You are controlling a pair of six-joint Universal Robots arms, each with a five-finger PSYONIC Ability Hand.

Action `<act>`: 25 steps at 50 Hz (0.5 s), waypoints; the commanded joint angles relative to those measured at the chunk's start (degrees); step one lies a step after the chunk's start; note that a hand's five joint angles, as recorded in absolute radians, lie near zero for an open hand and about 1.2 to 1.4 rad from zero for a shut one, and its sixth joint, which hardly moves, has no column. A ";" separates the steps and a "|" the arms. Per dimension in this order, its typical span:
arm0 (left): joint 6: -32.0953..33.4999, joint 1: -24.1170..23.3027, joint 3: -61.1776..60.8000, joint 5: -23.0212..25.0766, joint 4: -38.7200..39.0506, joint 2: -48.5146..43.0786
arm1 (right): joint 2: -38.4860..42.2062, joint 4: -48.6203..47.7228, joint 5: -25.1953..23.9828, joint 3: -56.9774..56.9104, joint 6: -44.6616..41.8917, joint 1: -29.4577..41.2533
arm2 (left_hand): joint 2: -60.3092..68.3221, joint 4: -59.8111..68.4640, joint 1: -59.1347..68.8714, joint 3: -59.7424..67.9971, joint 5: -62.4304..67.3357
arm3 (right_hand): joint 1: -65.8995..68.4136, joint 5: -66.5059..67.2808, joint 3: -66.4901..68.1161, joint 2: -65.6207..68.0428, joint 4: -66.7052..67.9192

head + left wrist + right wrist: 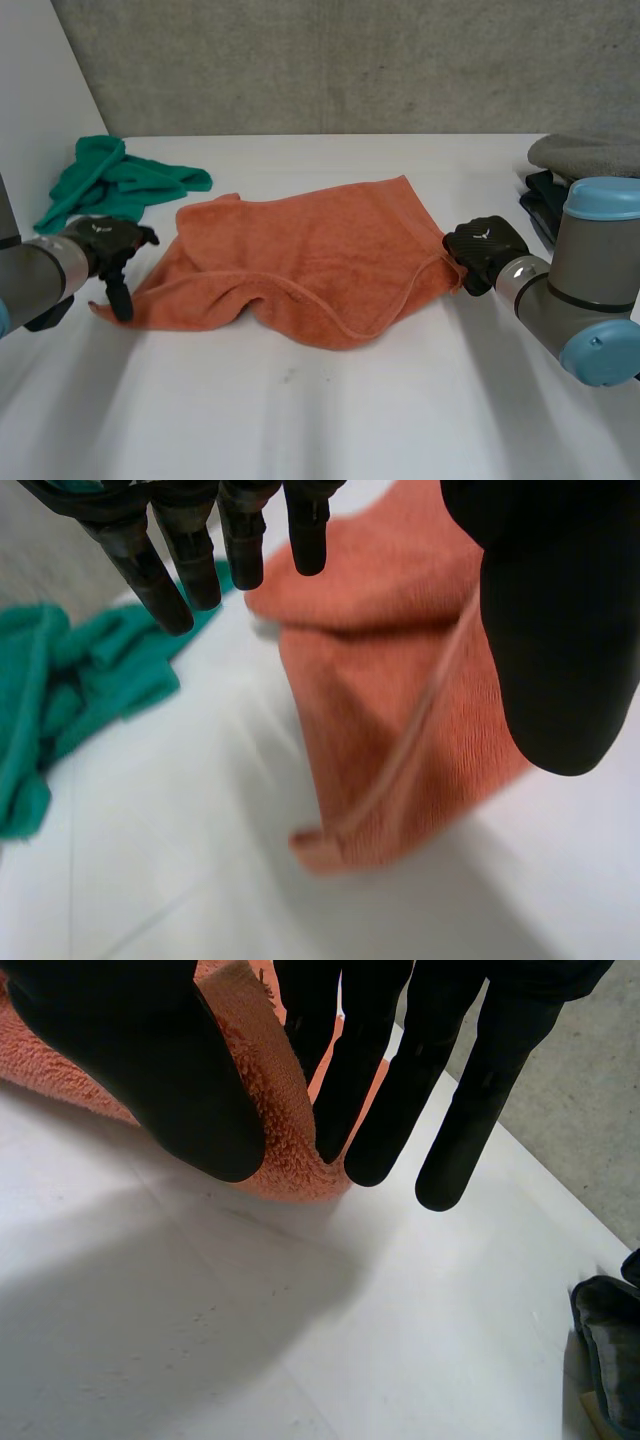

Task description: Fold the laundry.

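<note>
- While hovering just over the near left corner of the orange towel (310, 265), points straight, spread fingers (150, 575) downward with the thumb held apart, gripping nothing: left hand (105, 238).
- Across at the towel's right corner, pinches the hem between thumb and straight fingers (360, 1060): right hand (485, 248).
- Lies rumpled in the middle of the white table (320, 400), near edge doubled over in a loose fold.
- Farther back, left, sits bunched up well apart from the towel: green cloth (115, 180).
- At the far right edge, rests stacked: dark garments (545, 205) under a grey cloth (585, 152).
</note>
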 commanded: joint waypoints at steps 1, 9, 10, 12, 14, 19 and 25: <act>1.82 1.04 -1.10 -2.63 2.38 -5.73 | -0.69 0.24 0.06 0.35 -0.41 0.32 | 8.39 8.68 9.80 8.95 8.08 | 15.06 13.94 11.78 12.32 11.33; 2.26 -0.71 -0.66 -2.81 9.07 -9.25 | -3.41 1.21 0.06 1.05 -0.05 -0.38 | 67.26 67.55 68.68 67.83 66.96 | 15.06 13.94 11.78 12.32 11.33; 2.26 -1.24 -0.57 -2.90 8.72 -8.38 | -4.90 1.91 0.06 1.23 -0.23 -1.08 | 67.26 67.55 68.68 67.83 66.96 | 15.06 13.94 11.78 12.32 11.33; 2.09 -1.51 -0.83 -3.25 8.02 -6.97 | -6.84 3.14 -0.12 1.41 -0.23 -2.04 | 67.26 67.55 68.68 67.83 66.96 | 15.06 13.94 11.78 12.32 11.33; 2.00 -1.60 -1.36 -3.95 6.09 -3.39 | -10.25 5.59 -0.55 1.41 -0.67 -3.97 | 67.26 67.55 68.68 67.83 66.96 | 15.06 13.94 11.78 12.32 11.33; 2.44 -0.63 -1.72 -4.66 0.02 10.50 | -17.73 13.68 -1.96 -0.52 -7.16 -8.11 | 67.26 67.55 68.68 67.83 66.96 | 15.06 13.94 11.78 12.32 11.33; 4.72 1.22 1.53 -3.87 -7.28 25.10 | -25.38 27.56 -1.88 -7.46 -15.87 -11.36 | 67.26 67.55 68.68 67.83 66.96 | 15.06 13.94 11.78 12.32 11.33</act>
